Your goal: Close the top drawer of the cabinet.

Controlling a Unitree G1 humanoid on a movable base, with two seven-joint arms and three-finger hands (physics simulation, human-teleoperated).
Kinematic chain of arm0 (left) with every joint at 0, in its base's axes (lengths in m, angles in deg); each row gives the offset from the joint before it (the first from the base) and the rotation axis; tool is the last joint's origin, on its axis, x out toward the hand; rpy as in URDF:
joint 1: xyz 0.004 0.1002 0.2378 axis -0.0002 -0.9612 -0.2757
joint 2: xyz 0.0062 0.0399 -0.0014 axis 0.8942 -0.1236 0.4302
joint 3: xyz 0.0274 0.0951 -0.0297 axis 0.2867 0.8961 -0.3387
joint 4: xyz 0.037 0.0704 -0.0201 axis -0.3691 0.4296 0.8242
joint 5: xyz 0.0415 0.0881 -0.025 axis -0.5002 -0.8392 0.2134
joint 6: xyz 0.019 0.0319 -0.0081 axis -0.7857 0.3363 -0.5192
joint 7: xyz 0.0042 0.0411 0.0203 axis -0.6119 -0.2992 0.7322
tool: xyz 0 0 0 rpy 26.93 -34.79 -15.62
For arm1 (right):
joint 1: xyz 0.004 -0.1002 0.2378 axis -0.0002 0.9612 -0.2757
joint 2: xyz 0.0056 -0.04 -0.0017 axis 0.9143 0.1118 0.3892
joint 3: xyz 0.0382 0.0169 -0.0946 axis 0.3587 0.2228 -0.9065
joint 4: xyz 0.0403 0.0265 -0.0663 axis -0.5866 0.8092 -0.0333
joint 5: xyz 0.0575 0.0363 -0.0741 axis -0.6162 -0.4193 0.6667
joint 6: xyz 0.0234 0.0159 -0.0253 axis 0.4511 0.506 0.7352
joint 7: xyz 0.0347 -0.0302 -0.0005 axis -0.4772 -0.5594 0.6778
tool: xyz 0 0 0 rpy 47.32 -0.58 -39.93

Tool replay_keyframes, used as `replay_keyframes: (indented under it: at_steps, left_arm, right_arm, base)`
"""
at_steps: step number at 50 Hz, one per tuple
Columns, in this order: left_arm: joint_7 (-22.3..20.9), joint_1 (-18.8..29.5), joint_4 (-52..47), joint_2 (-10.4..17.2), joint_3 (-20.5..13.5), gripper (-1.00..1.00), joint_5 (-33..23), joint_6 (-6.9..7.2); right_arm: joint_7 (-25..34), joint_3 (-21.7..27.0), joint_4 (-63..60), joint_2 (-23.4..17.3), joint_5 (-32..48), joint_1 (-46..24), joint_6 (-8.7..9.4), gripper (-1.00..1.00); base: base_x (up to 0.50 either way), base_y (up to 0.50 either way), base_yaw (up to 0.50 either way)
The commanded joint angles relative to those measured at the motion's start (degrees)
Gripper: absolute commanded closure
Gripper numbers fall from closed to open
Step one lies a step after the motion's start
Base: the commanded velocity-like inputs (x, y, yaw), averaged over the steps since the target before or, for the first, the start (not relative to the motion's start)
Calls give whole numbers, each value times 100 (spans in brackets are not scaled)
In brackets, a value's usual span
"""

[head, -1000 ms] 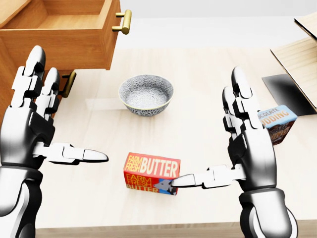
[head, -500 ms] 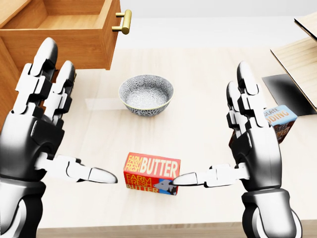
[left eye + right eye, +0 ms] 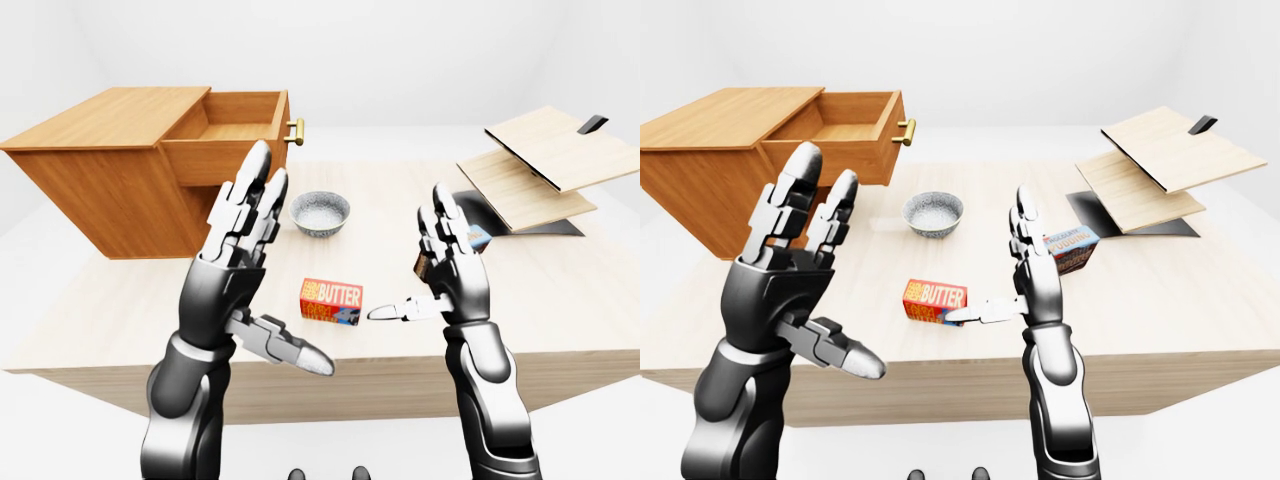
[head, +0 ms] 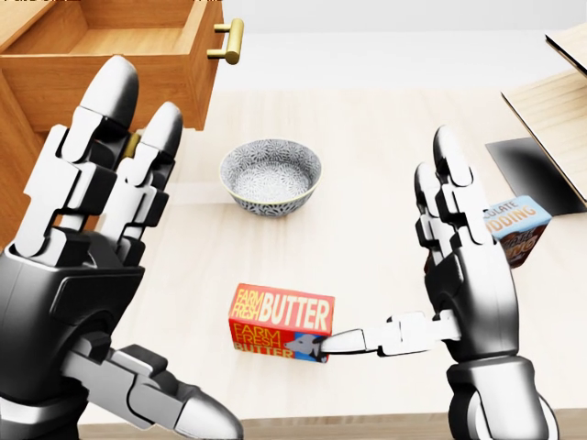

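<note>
In the left-eye view, the cabinet (image 3: 100, 170) stands at the table's (image 3: 600, 320) left edge; its top drawer (image 3: 232, 135) is pulled out toward the middle of the table, with a brass handle (image 3: 295, 130) on its face; the left hand (image 3: 235, 265) is raised with fingers spread and thumb pointing toward the near edge, gripping nothing, apart from the drawer; the right hand (image 3: 450, 270) is likewise spread, its thumb reaching toward a butter box (image 3: 331, 301) lying near the table's near edge; a patterned bowl (image 3: 320, 212) sits near the table's middle, below the drawer's face in the view; tilted wooden boards (image 3: 545, 160) rest by the right edge.

In the head view, the drawer fills the top left corner, open and showing its bare inside; the left hand's fingers (image 4: 101, 156) rise in front of the drawer's side; the right hand's thumb tip overlaps the butter box's lower right corner, though contact cannot be told; a pudding box (image 4: 518, 225) shows just behind the right hand, near the table's right edge.

In the right-eye view, the same layout appears; both hands stand open above the near edge, with the butter box between them.
</note>
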Motion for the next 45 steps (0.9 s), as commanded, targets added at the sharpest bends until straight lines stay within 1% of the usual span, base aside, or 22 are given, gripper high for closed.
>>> replay_keyframes:
  at_steps: [1, 8, 33, 45]
  left_arm:
    - [-123, -201, -509, -21, 169, -100, 27, 0]
    - [-113, -212, -491, -31, 198, -100, -52, 0]
    - [-168, -339, -482, -37, 238, -100, -78, 0]
    - [-113, -380, -644, -40, 302, -100, -94, 0]
  right_arm:
    - [149, -33, 6, -2, -71, 159, 0, -100]
    - [156, -120, -25, 27, -44, 229, 0, -100]
    - [153, -37, -234, 7, -141, 190, 0, -100]
    - [120, -51, -219, 15, -115, 176, 0, -100]
  base:
    - [26, 0, 0]
    - [29, 0, 0]
    - [29, 0, 0]
    - [29, 0, 0]
